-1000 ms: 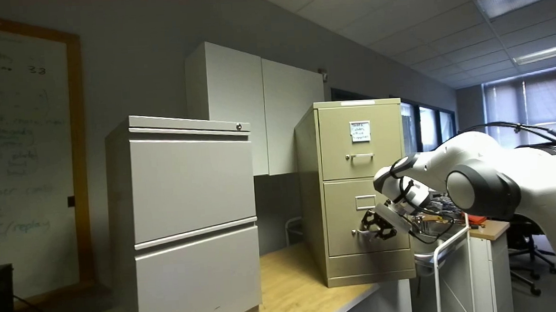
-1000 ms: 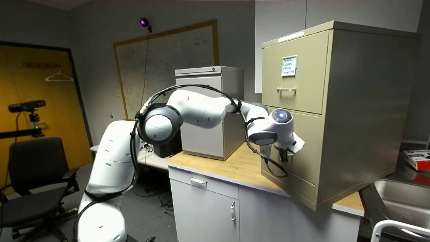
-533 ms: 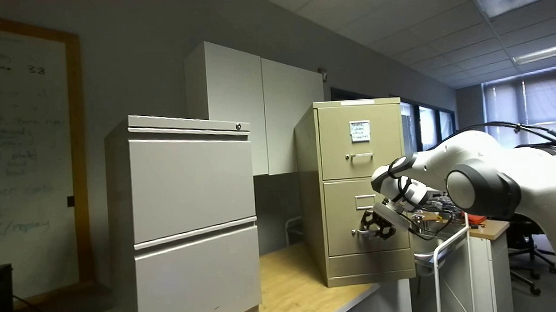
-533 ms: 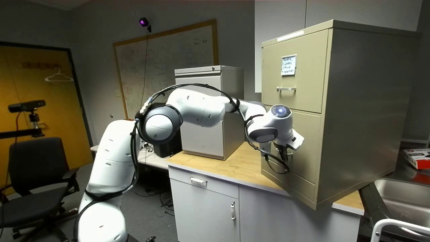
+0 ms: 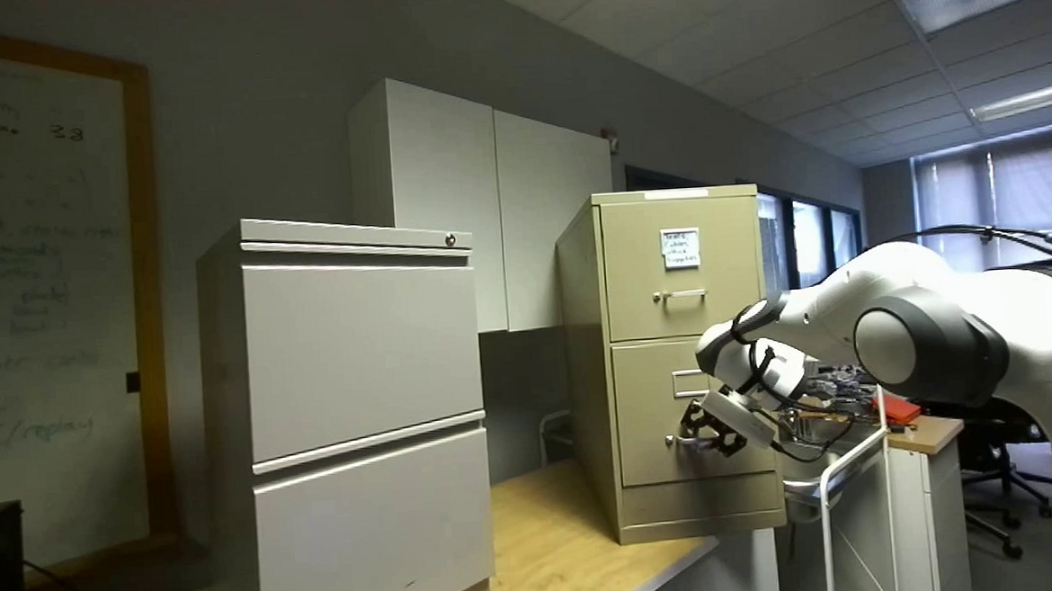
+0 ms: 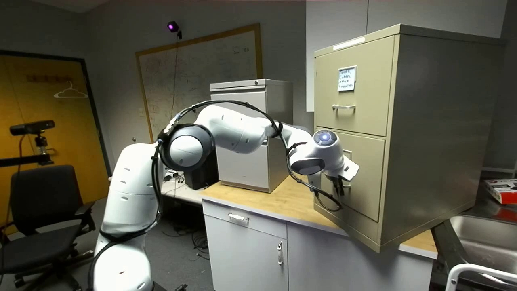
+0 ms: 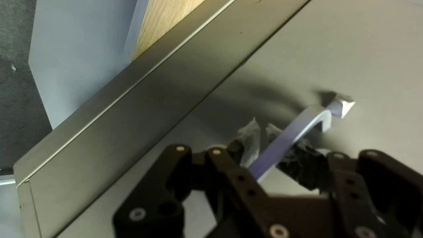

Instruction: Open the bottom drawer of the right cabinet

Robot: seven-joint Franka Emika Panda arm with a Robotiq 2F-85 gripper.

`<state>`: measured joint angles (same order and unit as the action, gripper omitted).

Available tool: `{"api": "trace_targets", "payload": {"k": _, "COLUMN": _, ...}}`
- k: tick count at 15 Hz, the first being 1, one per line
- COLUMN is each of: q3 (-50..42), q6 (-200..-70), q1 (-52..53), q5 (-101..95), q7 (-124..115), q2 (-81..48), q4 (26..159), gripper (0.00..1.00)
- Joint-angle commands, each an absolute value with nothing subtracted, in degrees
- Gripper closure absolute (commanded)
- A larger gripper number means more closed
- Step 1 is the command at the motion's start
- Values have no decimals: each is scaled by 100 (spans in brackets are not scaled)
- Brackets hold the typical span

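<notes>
The right cabinet (image 5: 586,373) is tall, tan and metal, with a white paper on its top drawer. It also shows in an exterior view (image 6: 440,133). Its bottom drawer (image 5: 644,397) has a silver handle (image 5: 680,440), and its front looks flush with the cabinet. My gripper (image 5: 708,433) is at this handle. In the wrist view the handle (image 7: 284,135) runs diagonally between my taped fingers (image 7: 252,140), which are closed in around it. Contact on both sides is partly hidden. In an exterior view the arm hides part of the drawer (image 6: 367,173).
A light-grey two-panel cabinet (image 5: 363,358) stands beside it on the wooden counter (image 5: 539,547). A sink (image 6: 488,238) and a white rail (image 6: 480,268) are at the tan cabinet's side. A cable (image 6: 327,207) loops below my wrist.
My wrist and elbow have drawn back a little from the cabinet, while the fingers stay at the handle. The drawer shows no visible movement.
</notes>
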<state>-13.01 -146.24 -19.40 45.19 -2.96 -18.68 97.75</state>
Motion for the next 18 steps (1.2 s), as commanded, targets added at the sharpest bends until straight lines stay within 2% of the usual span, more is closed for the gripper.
{"api": "trace_targets", "payload": {"k": 1, "q3": -1051, "q6": -14517, "q1": -1869, "q5": 4521, "q7": 246, "q2": -1134, "q4": 10996, "gripper": 93}}
{"api": "trace_targets", "payload": {"k": 9, "q3": -926, "q6": -15161, "q1": -1815, "q5": 5079, "q7": 787, "q2": -822, "q4": 11585, "gripper": 93}}
{"api": "trace_targets", "payload": {"k": 18, "q3": -837, "q6": -15111, "q1": -1935, "q5": 6509, "q7": 2127, "q2": -262, "q4": 12338, "gripper": 94}}
